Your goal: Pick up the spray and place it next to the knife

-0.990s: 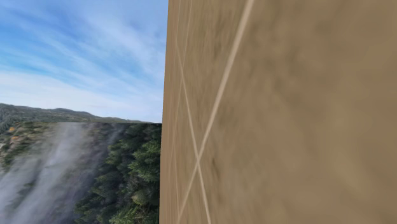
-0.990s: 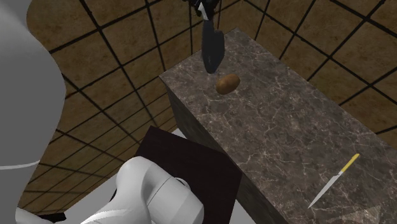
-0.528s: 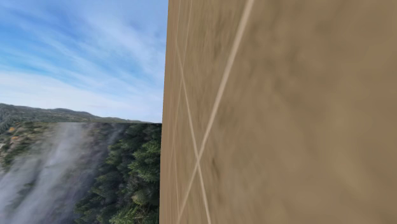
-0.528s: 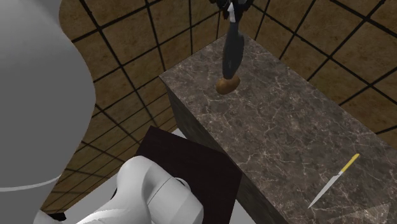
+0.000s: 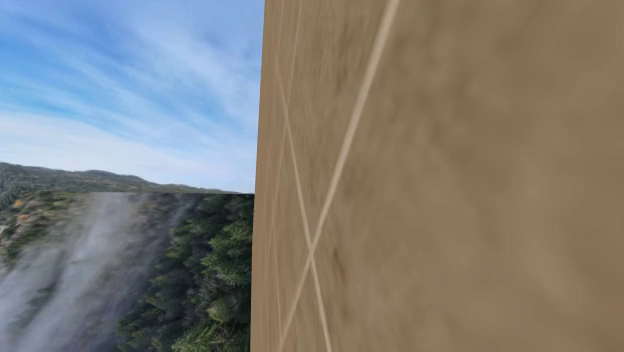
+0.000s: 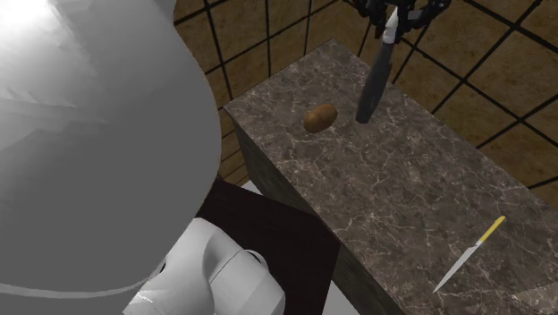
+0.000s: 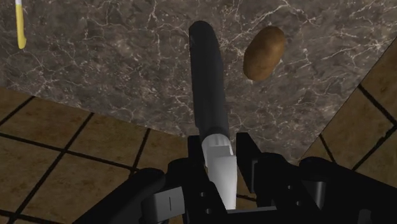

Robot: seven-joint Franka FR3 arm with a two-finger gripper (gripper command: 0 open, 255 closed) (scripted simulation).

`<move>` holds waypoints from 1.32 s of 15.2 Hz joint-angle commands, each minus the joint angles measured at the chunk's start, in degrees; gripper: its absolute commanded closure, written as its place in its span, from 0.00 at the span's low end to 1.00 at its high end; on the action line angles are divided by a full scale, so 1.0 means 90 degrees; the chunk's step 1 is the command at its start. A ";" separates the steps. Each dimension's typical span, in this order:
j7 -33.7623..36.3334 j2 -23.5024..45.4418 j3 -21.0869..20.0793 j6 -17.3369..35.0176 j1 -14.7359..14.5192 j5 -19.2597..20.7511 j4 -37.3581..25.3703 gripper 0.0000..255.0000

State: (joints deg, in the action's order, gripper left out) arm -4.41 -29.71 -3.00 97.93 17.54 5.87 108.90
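Clasping spray (image 6: 373, 85), seemingly above counter (image 6: 411, 206)

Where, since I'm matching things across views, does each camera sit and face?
Shoulder view: close to a tan wall, facing it, sky backdrop beside.
Second exterior view: high behind the white arm, looking down over the marbled counter; the gripper holds the spray over it.
Wrist view: on the hand, looking down along the gripper and spray at the counter.
Shared by the last two: spray, potato, knife, counter.
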 commanded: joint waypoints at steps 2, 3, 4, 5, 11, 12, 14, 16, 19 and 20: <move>-0.0464 0.0219 0.0384 0.0135 0.0101 0.0041 -0.0138 1.00; -0.0608 0.0313 0.0503 0.0170 0.0132 0.0047 -0.0212 1.00; -0.0752 0.0413 0.0621 0.0203 0.0163 0.0048 -0.0294 1.00; -0.0896 0.0518 0.0739 0.0235 0.0193 0.0044 -0.0383 1.00; -0.1778 0.1284 0.1438 0.0367 0.0370 -0.0087 -0.1091 1.00; -0.1929 0.1435 0.1553 0.0378 0.0401 -0.0132 -0.1240 1.00; -0.2236 0.1757 0.1781 0.0384 0.0468 -0.0244 -0.1567 1.00; -0.2548 0.2110 0.2010 0.0370 0.0541 -0.0389 -0.1935 1.00; -0.3027 0.2703 0.2344 0.0298 0.0682 -0.0680 -0.2580 1.00; -0.3189 0.2920 0.2449 0.0257 0.0745 -0.0799 -0.2823 1.00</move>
State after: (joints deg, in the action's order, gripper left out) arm -31.50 -5.42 18.02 100.46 23.72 -0.26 85.63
